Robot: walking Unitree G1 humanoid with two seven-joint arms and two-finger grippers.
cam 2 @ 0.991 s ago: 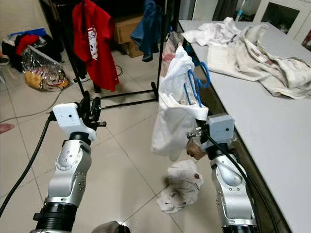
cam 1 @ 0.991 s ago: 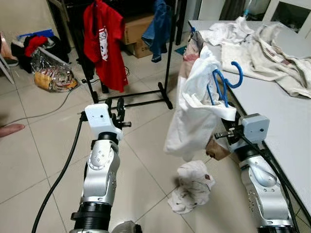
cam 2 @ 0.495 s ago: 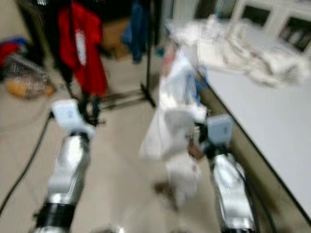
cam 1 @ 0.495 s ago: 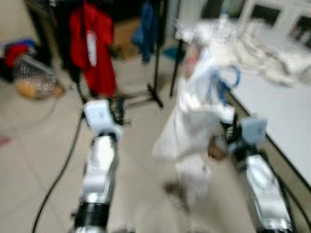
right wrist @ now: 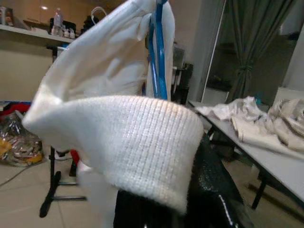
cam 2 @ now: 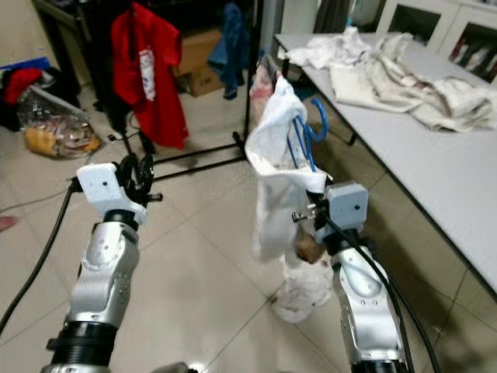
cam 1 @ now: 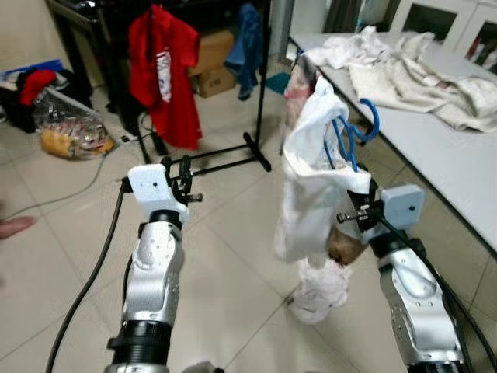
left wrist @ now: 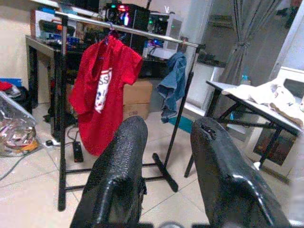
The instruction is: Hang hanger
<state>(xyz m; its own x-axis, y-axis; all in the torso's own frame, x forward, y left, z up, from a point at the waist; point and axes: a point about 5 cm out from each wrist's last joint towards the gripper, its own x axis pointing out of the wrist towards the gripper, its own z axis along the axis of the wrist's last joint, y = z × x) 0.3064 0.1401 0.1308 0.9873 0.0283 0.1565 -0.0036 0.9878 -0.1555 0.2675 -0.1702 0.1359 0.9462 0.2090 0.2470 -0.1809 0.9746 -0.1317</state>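
The right arm is bent and raised in front of the robot, and the right gripper (cam 1: 359, 208) is closed on a white garment (cam 1: 314, 175) that hangs on a blue hanger (cam 1: 351, 138). The hanger's hook points up, beside the edge of the grey table (cam 1: 435, 148), and the cloth hangs down from the gripper toward the floor. The left arm is also raised. The left gripper (cam 1: 180, 176) holds nothing, and its two black fingers (left wrist: 118, 175) stand apart, pointing at the clothes rack (left wrist: 128, 31). On this rack hang a red shirt (cam 1: 165, 74) and a blue garment (cam 1: 247, 45). More pale clothes (cam 1: 404, 66) lie on the table. A crumpled white cloth (cam 1: 322, 287) lies on the tiles below the hanging garment.

Compared with one second ago, the whole picture has shifted, so the camera has moved. Both arms keep the same pose, and the right gripper still holds the garment on the hanger.
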